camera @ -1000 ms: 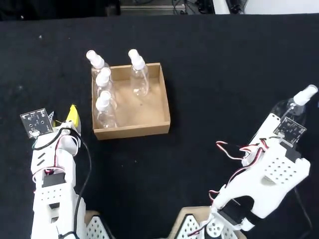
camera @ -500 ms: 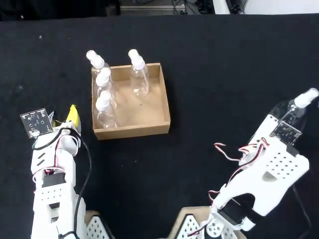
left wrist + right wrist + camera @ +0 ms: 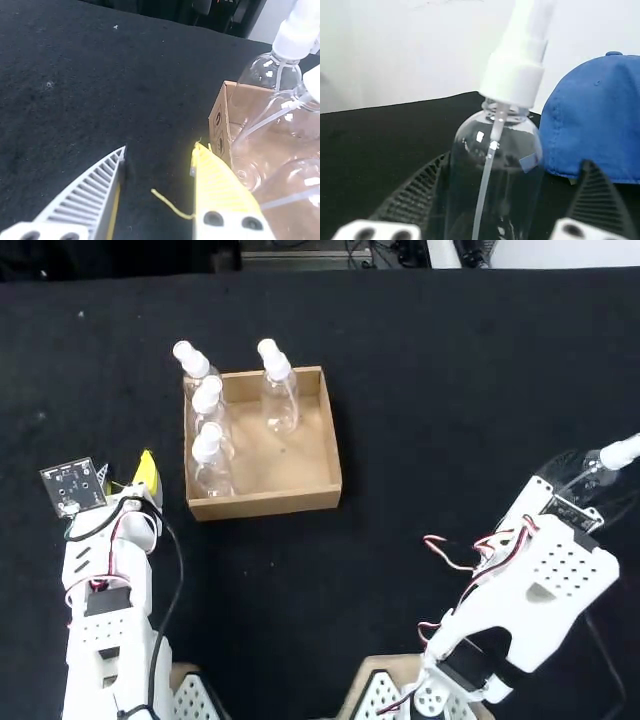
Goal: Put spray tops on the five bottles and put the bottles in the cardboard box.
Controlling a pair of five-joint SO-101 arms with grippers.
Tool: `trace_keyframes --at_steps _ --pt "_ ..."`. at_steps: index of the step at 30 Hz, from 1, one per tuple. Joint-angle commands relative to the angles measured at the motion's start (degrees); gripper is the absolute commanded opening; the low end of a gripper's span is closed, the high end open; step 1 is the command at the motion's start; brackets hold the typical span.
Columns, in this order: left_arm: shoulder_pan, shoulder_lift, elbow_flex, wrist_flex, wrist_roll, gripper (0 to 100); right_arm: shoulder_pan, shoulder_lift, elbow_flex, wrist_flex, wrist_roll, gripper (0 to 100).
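We see R gripper (image 3: 515,161) opening at capped bottle (image 3: 497,150), right edge of table (image 3: 450,360), well apart from cardboard box (image 3: 332,450). L gripper (image 3: 159,147) jaws spread, empty, just left of box. Four capped bottles (image 3: 210,455) inside box.

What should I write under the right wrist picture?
Clear spray bottle, white top on, framed by the right gripper, blue cap behind.

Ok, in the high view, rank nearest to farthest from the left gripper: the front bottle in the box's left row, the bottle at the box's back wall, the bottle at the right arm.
From the left gripper:
1. Front bottle, near left corner of the cardboard box.
2. Back bottle, at the box's far wall.
3. Far bottle, far right, at the right gripper.
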Motion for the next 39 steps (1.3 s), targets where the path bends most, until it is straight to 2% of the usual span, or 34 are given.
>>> trace_keyframes --at_steps 1,8,13,22,39 --pt "0.5 -0.9 -0.6 -1.5 -0.1 19 -1.3 -0.1 0.3 -1.5 0.1 34.9" --pt "0.5 -0.9 -0.6 -1.5 -0.1 19 -1.3 -0.7 0.0 -2.0 0.1 34.9" --pt "0.5 -0.9 -0.6 -1.5 -0.1 19 -1.2 -7.3 3.8 -0.1 0.0 34.9" --pt "0.5 -0.9 -0.6 -1.5 -0.1 19 -1.2 -22.5 5.1 19.4 0.0 34.9" --pt "0.5 -0.9 -0.6 -1.5 -0.2 19 -4.4 -25.9 8.8 20.0 2.8 34.9"
